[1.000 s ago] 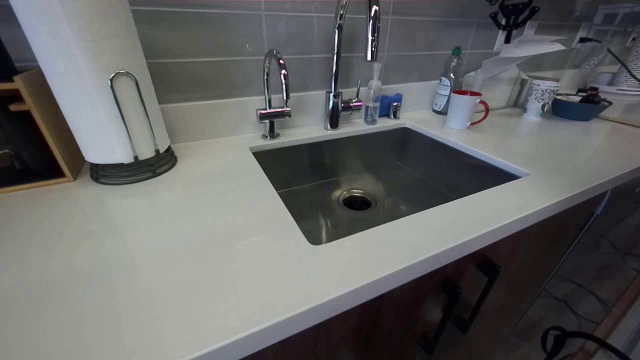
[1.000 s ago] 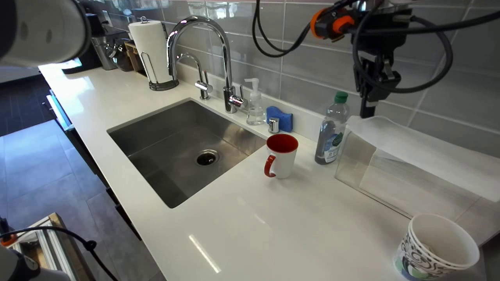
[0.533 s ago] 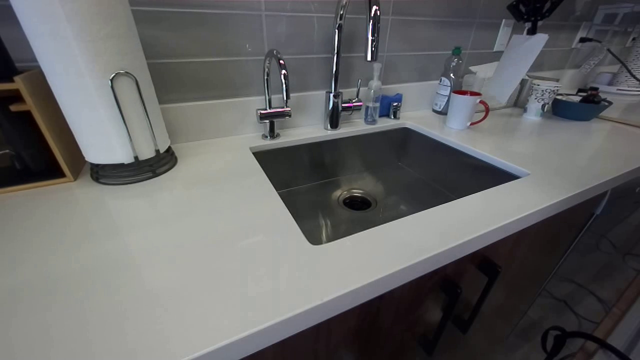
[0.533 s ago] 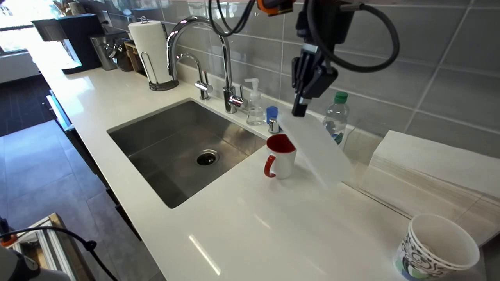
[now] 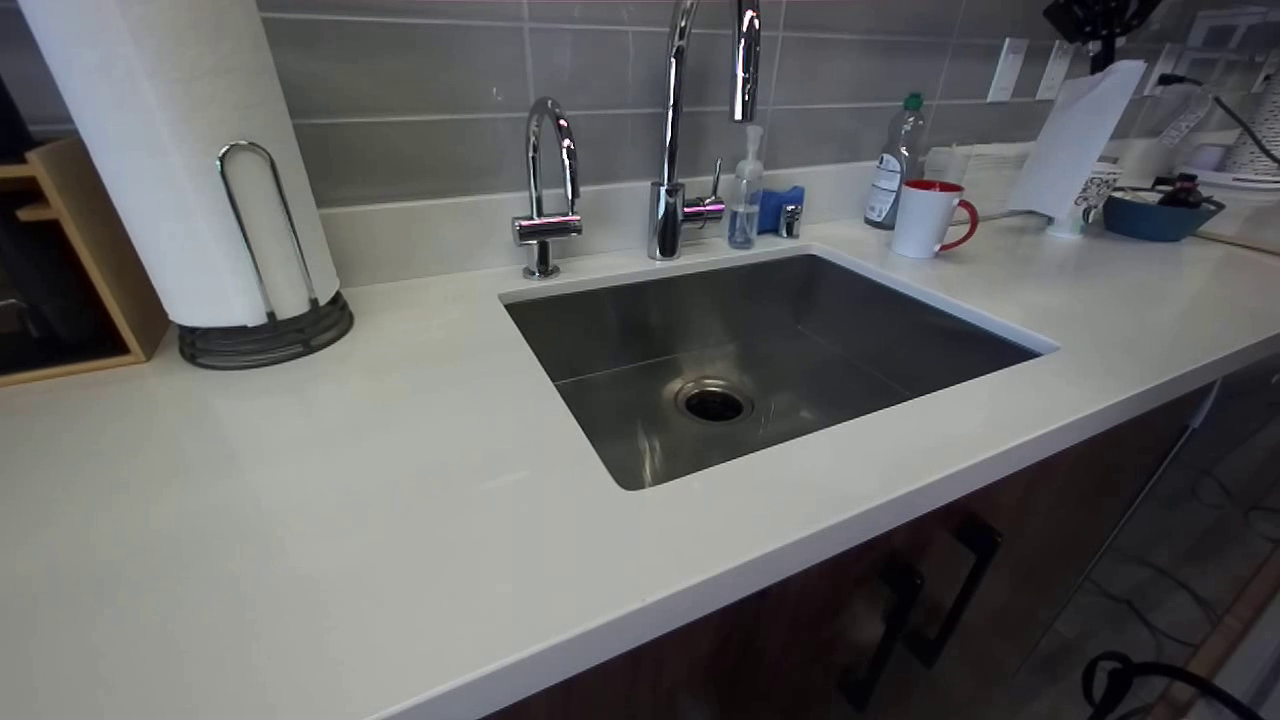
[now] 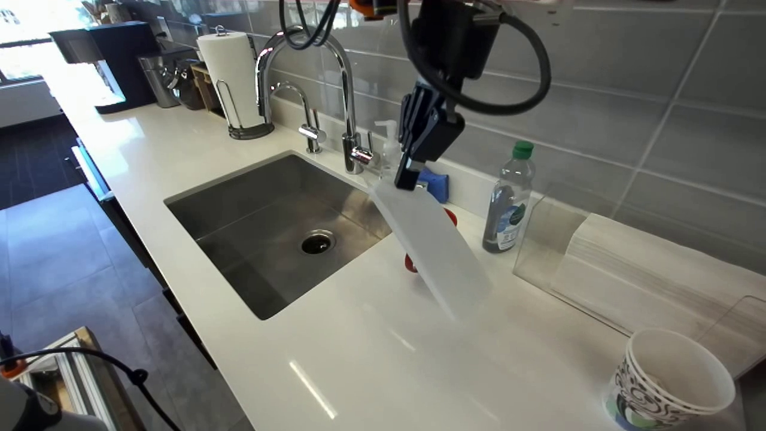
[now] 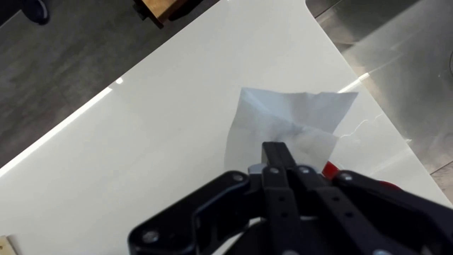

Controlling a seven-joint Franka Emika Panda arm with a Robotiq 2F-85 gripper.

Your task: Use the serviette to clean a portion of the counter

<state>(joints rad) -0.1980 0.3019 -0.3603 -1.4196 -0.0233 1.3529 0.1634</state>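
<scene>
The white serviette [image 6: 437, 245] hangs tilted from my gripper [image 6: 408, 179], which is shut on its upper end. It also shows in an exterior view [image 5: 1080, 140] and, spread beyond the fingertips, in the wrist view [image 7: 262, 117]. The closed fingertips [image 7: 277, 148] are pressed together with the paper at them. The off-white counter [image 6: 371, 365] lies below, with the steel sink [image 6: 251, 251] set into it. The serviette covers most of the red and white mug [image 6: 450, 216] in that exterior view. I cannot tell whether the serviette's lower end touches the counter.
A clear holder [image 6: 538, 239] with stacked serviettes stands by the wall. A green-capped bottle [image 6: 508, 203], a soap pump [image 6: 390, 143], a blue sponge [image 6: 438, 185] and the tall faucet [image 6: 349, 90] line the back. Patterned paper cups [image 6: 664, 383] stand near the holder.
My gripper has drawn the serviette out of the holder and carried it away from the wall, past the bottle, to the mug's side. The arm part at upper left has left that view.
</scene>
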